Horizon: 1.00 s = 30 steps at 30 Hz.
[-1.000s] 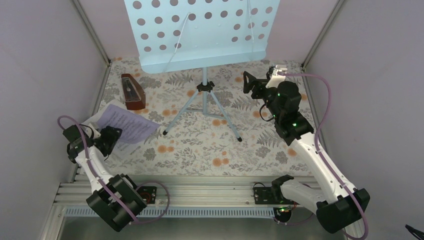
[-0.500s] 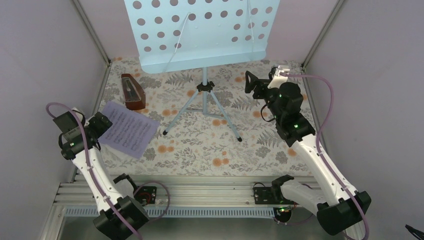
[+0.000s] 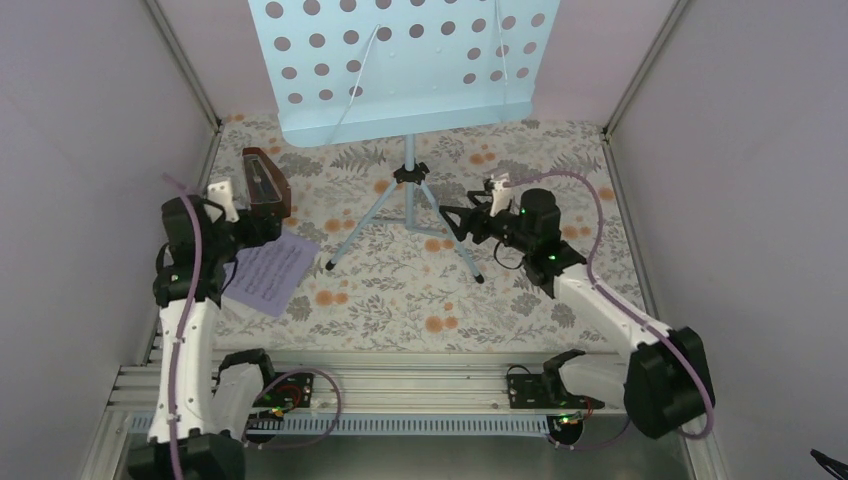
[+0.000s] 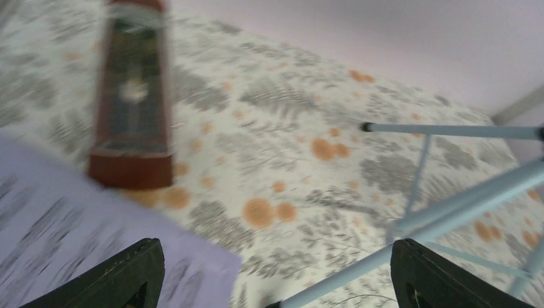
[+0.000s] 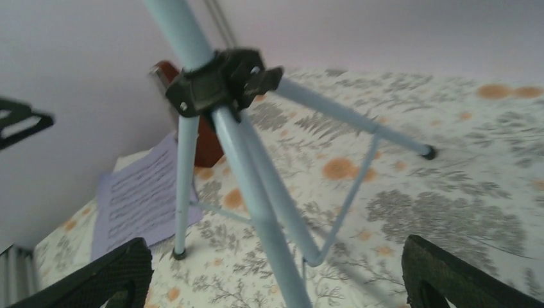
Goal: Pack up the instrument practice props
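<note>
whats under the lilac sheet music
The sheet music lies flat on the floral cloth. Whether another page sits beneath it is covered, and the left arm hides its left edge.

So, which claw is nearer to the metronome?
Left. The left claw is just on the near side of the metronome. The right claw is across the music stand tripod, beside its right leg.

Left arm (image 3: 186,335) and right arm (image 3: 600,305) reach forward, jaws wide apart.
</note>
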### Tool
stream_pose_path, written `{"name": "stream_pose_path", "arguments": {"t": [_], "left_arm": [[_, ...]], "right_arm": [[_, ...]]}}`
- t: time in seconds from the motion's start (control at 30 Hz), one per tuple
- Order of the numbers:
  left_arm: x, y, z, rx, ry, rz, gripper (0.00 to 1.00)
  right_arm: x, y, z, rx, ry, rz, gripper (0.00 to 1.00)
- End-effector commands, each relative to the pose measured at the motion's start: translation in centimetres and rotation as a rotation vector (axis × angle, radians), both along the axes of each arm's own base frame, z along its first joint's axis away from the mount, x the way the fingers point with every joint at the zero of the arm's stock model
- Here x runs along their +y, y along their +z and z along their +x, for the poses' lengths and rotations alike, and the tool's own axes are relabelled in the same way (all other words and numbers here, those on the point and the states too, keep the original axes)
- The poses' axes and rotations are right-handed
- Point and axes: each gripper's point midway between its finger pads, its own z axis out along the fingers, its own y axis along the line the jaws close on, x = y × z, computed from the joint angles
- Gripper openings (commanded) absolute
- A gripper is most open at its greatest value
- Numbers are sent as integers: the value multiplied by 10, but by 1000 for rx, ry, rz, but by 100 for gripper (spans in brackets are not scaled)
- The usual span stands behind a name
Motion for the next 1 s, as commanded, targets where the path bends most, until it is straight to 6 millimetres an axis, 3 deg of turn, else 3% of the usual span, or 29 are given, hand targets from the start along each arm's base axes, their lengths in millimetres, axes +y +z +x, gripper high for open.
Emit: {"name": "stream_pose_path", "arguments": {"t": [0.0,0.13,0.2,0.37,0.5,0.67,0.8,0.97], "left_arm": [[-44,52,39,-226,-185,14,88],[-89,71,71,-293,-322,43,88],[-99,83,82,-332,-352,73,88],[-92,102,103,-387,-305,126,88],[-92,103,110,-415,-312,165,89],[-88,96,119,-391,-298,184,89],[-82,106,121,-394,-265,208,90],[-74,118,113,-431,-220,242,92]], "right_arm": [[35,16,-9,-156,217,19,91],[59,2,4,-163,284,-49,81],[72,-4,9,-154,310,-74,75],[89,-19,25,-158,255,-127,56],[96,-22,36,-169,214,-151,32],[92,-19,39,-190,130,-164,5],[76,-15,47,-188,-10,-174,4],[35,-16,70,-109,-317,-202,4]]}}
